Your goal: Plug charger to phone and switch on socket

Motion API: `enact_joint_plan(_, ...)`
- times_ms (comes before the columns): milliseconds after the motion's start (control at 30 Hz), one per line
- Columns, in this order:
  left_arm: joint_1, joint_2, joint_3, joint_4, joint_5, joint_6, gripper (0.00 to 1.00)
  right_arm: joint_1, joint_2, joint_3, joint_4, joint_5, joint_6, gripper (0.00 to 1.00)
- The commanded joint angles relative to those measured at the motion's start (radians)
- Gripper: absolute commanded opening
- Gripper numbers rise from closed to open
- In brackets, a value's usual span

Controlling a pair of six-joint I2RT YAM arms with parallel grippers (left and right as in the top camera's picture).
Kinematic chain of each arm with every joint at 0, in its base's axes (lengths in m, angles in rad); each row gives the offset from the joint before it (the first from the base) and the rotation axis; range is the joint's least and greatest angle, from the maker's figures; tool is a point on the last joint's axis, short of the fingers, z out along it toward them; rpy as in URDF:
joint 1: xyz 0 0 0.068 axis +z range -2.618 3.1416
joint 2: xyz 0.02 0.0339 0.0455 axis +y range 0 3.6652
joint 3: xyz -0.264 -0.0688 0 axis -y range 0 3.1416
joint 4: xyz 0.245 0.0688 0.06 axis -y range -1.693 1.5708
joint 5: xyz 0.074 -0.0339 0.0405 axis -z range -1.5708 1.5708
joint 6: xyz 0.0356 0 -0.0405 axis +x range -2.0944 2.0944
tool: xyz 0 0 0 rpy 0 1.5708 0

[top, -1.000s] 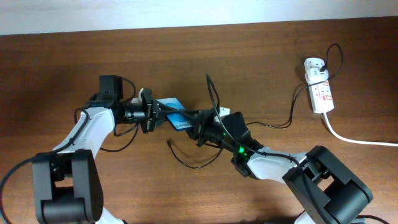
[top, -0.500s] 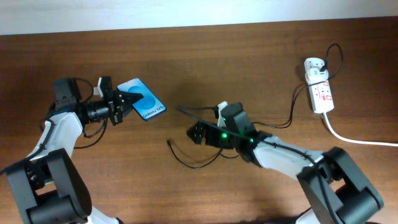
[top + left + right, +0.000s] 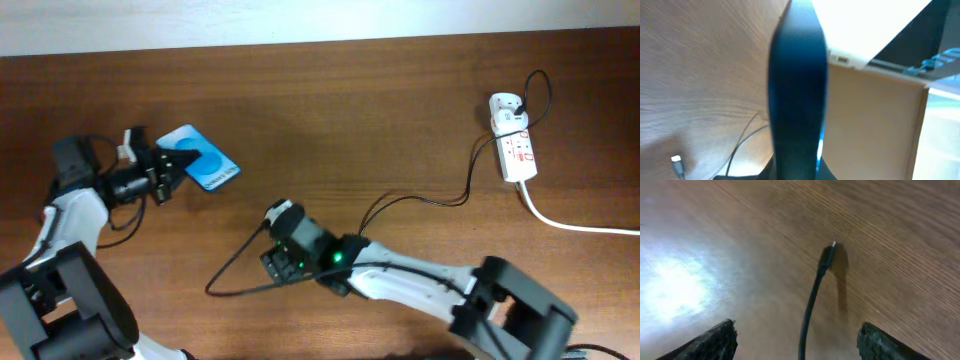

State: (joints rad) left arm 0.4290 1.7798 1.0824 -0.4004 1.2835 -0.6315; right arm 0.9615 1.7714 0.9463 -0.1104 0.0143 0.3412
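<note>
My left gripper (image 3: pixel 160 172) is shut on the phone (image 3: pixel 200 158) and holds it above the table at the far left, blue screen up. In the left wrist view the phone (image 3: pixel 797 90) shows edge-on as a dark bar between the jaws of the left gripper (image 3: pixel 797 172). My right gripper (image 3: pixel 278 268) stands open low over the table near the front middle. The charger cable (image 3: pixel 812 300) runs on the wood between the right gripper's fingers (image 3: pixel 715 340), its connector tip (image 3: pixel 829 252) lying free ahead of the right gripper (image 3: pixel 800 350). The socket (image 3: pixel 516 150) lies at the far right with the white plug adapter (image 3: pixel 505 108) in it.
The black cable (image 3: pixel 440 200) trails from the socket across the table and runs under my right gripper. A thick white cord (image 3: pixel 580 226) leaves the socket to the right edge. A beige panel (image 3: pixel 875 125) fills the lower right of the left wrist background.
My left gripper has carried the phone away to the left. My right gripper has opened, let the phone go and moved left and toward the front; its own camera cable now loops there.
</note>
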Motion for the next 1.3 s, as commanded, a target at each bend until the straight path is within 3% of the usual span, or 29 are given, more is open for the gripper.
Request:
enact_joint_plan(0, 0.054, -0.007, 0.007, -0.006, 0.029, 0.021, 0.02, 0.003, 0.072, 0.008, 0.060, 0.115, -0.016, 0.78)
enact_joint_plan(100, 0.056, -0.007, 0.006, -0.052, 0.021, 0.109, 0.05, 0.002, 0.085, 0.008, 0.115, 0.139, -0.016, 0.67)
enact_joint_plan(233, 0.056, -0.007, 0.005, -0.155, -0.070, 0.159, 0.01, 0.002, 0.133, 0.008, 0.153, 0.128, -0.016, 0.54)
enact_joint_plan(467, 0.056, -0.007, 0.005, -0.170, -0.069, 0.179, 0.00, -0.024, 0.133, 0.018, 0.153, 0.006, -0.010, 0.20)
enact_joint_plan(533, 0.056, -0.007, 0.005, -0.170, -0.068, 0.189, 0.00, -0.069, 0.131, 0.025, 0.153, -0.100, 0.055, 0.04)
enact_joint_plan(700, 0.055, -0.007, 0.005, -0.171, 0.012, 0.276, 0.00, -0.220, 0.116, 0.026, 0.153, -0.476, 0.095, 0.04)
enact_joint_plan(833, 0.019, -0.007, 0.005, -0.170, 0.141, 0.385, 0.00, -0.312, -0.010, 0.026, 0.134, -0.758, 0.235, 0.04)
enact_joint_plan(1000, -0.091, -0.007, 0.005, -0.083, 0.178, 0.417, 0.00, -0.328, -0.409, 0.019, -0.139, -0.655, 0.245, 0.04)
enact_joint_plan(1100, -0.163, -0.007, 0.005, 0.038, 0.194, 0.374, 0.00, -0.326, -0.655, -0.056, -0.227, -0.460, 0.383, 0.04)
enact_joint_plan(1133, -0.181, -0.007, 0.005, 0.084, 0.194, 0.337, 0.00, -0.326, -0.718, -0.114, -0.192, -0.422, 0.451, 0.04)
enact_joint_plan(1200, -0.219, -0.007, 0.005, 0.210, 0.189, 0.213, 0.00, -0.326, -0.813, -0.282, 0.042, -0.382, 0.579, 0.04)
enact_joint_plan(1267, -0.272, -0.007, 0.005, 0.362, 0.105, -0.003, 0.00, -0.326, -0.798, -0.491, 0.551, -0.373, 0.697, 0.04)
